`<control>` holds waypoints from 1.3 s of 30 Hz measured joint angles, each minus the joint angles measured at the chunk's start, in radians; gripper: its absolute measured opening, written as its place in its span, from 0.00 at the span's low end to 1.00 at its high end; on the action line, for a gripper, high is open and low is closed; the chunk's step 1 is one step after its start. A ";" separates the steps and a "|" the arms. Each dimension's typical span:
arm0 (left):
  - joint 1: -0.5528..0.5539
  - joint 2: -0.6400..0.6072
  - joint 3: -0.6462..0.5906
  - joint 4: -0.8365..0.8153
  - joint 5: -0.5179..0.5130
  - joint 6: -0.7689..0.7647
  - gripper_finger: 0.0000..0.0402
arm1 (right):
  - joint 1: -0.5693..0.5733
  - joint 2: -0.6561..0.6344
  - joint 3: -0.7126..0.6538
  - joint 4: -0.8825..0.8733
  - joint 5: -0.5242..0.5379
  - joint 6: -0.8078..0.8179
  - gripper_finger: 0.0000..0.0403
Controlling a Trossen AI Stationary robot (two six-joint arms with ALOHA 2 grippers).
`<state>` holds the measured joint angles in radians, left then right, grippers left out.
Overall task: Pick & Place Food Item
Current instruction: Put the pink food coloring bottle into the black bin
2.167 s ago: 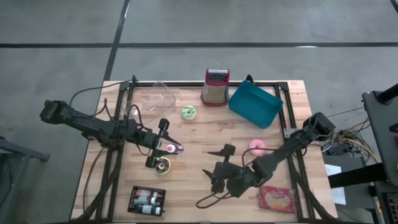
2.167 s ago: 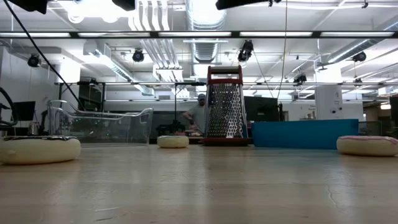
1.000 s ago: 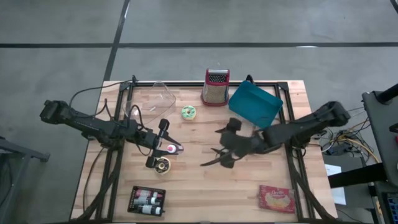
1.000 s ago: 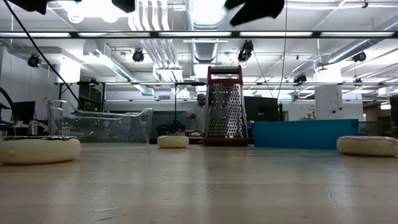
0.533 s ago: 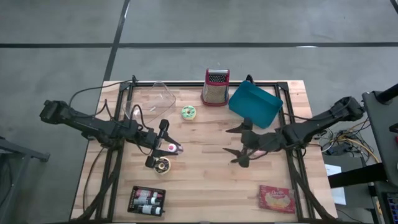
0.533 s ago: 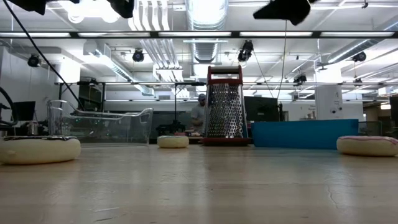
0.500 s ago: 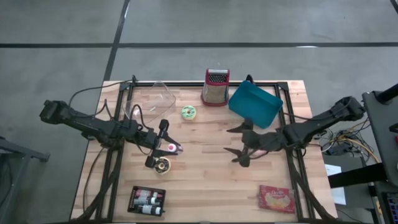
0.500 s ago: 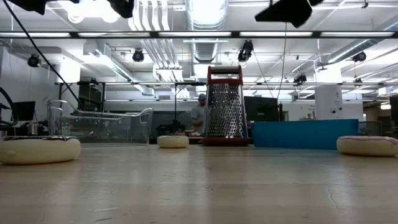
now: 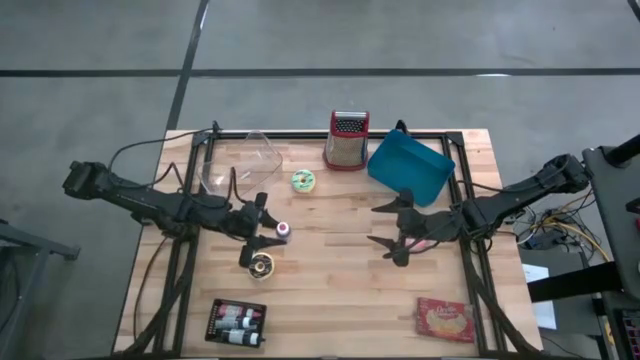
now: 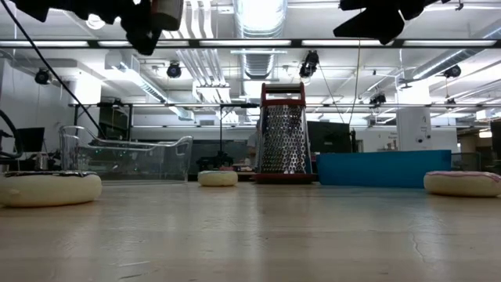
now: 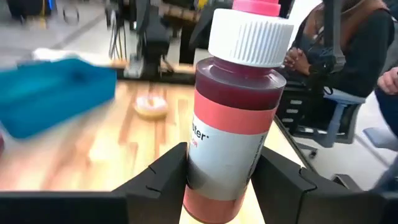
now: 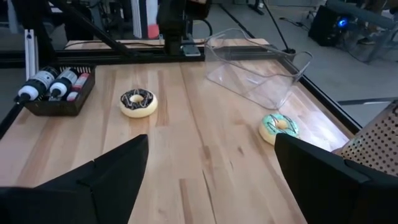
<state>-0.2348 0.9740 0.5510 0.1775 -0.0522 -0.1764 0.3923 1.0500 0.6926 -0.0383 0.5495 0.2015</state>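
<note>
Left wrist view shows left gripper clamped on red sauce bottle. Right gripper spread wide, empty, hiding pink donut overhead.

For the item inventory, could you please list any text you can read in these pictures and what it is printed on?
Bottle in the left gripper: dark lettering on its white label band, mostly turned away, not legible.
Red packet: print too small to read.
Bottles in the black tray: labels too small to read.
</note>
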 joint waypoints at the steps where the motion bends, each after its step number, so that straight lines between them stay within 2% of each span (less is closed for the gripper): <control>1: 0.000 -0.001 0.000 -0.017 0.003 -0.027 0.41 | 0.000 0.000 0.000 0.000 0.000 0.000 0.86; 5: 0.000 -0.005 0.000 -0.106 0.016 -0.136 0.41 | 0.000 0.000 0.000 -0.003 0.000 -0.004 0.87; 12: 0.000 -0.005 0.000 -0.228 0.131 -0.254 0.41 | 0.000 0.000 0.000 -0.010 0.000 -0.028 0.85; 26: 0.000 -0.005 0.000 -0.239 0.139 -0.262 0.41 | -0.001 0.000 0.000 -0.008 0.001 -0.074 0.87; 39: 0.000 -0.005 0.000 -0.239 0.138 -0.252 0.41 | 0.000 0.000 0.001 -0.008 0.001 -0.074 0.84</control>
<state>-0.2352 0.9691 0.5510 -0.0616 0.0860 -0.4280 0.3927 1.0500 0.6931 -0.0467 0.5503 0.1279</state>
